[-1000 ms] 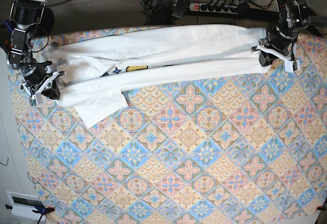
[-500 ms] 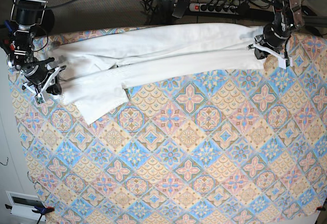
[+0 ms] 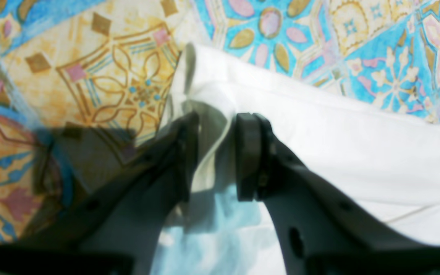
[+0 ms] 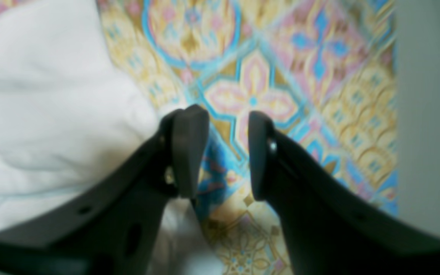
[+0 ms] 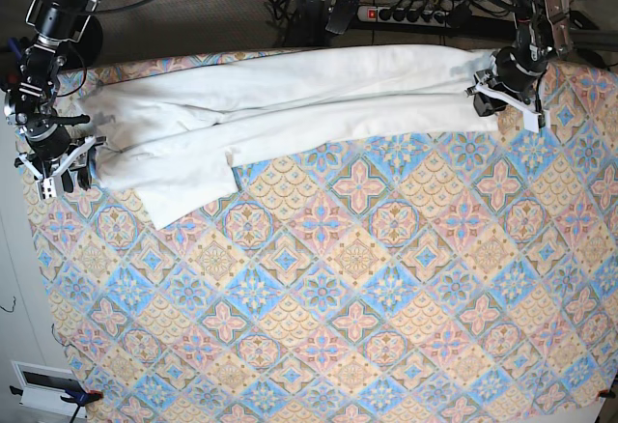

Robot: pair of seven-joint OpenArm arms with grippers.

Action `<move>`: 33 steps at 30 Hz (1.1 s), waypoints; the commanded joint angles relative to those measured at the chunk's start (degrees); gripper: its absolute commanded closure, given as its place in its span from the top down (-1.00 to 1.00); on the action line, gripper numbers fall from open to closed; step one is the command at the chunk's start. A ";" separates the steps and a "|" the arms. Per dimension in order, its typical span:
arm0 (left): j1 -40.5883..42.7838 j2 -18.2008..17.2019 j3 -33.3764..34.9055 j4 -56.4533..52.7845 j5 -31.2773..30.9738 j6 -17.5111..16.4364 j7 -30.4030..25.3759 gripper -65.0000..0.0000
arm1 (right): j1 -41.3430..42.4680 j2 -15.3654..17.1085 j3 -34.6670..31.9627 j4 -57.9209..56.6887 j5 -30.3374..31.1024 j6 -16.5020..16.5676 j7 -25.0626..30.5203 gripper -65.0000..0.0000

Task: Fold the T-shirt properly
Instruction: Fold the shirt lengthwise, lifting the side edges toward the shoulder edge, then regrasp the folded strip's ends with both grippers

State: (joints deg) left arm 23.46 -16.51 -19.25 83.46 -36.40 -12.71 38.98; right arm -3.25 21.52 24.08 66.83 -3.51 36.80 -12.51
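- One T-shirt (image 5: 280, 95), one patterned tablecloth (image 5: 357, 288), and my two grippers: that is the whole count.
- The T-shirt lies as a long white band across the 12 o'clock edge of the cloth, plain side up, with one sleeve flap hanging toward 7 o'clock.
- My left gripper (image 3: 216, 152) sits at the shirt's 2 o'clock end; the fingers stand narrowly apart with a thin upright fold of white fabric in the gap, and neither pad is clearly pressing it.
- My right gripper (image 4: 224, 152) is at the 9 o'clock end, fingers moderately parted over bare cloth, with nothing between them and the shirt just beside the left finger.
- Against a second ago: the blue and yellow print that peeked out mid-band is now covered, the band lies straighter, and both grippers have let go and opened.
- The shirt is soft, matte cotton with gentle wrinkles and a stitched hem; the tablecloth is flat, printed in blue, pink and ochre diamond tiles; my fingers are smooth black plastic.
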 commanded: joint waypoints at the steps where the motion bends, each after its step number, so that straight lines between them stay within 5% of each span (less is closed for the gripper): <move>1: -0.21 -0.50 0.04 0.28 0.40 0.45 0.80 -0.47 | 0.12 1.21 0.32 2.93 0.83 -0.18 0.51 -0.37; 9: -0.56 -0.41 0.12 0.28 0.40 0.45 0.80 -0.47 | -0.49 0.42 -6.62 11.28 0.83 -0.09 -5.29 -0.36; 20: -0.65 -0.41 -0.23 1.42 0.31 0.45 0.80 -0.43 | 12.43 0.42 -21.48 -0.41 0.83 -0.18 -8.72 -0.36; 28: -0.65 -0.41 -0.23 2.82 -0.12 0.71 0.80 0.22 | 19.82 0.42 -21.66 -12.81 0.74 -0.27 -8.19 -0.36; 33: -0.56 -0.76 -0.23 2.82 -4.52 0.71 0.89 0.30 | 19.99 0.42 -21.66 -15.97 0.74 -0.27 -5.73 -0.36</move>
State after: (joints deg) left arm 22.87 -16.51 -19.20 85.56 -40.75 -12.25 40.47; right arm 15.38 20.82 2.13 49.91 -3.36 36.49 -19.51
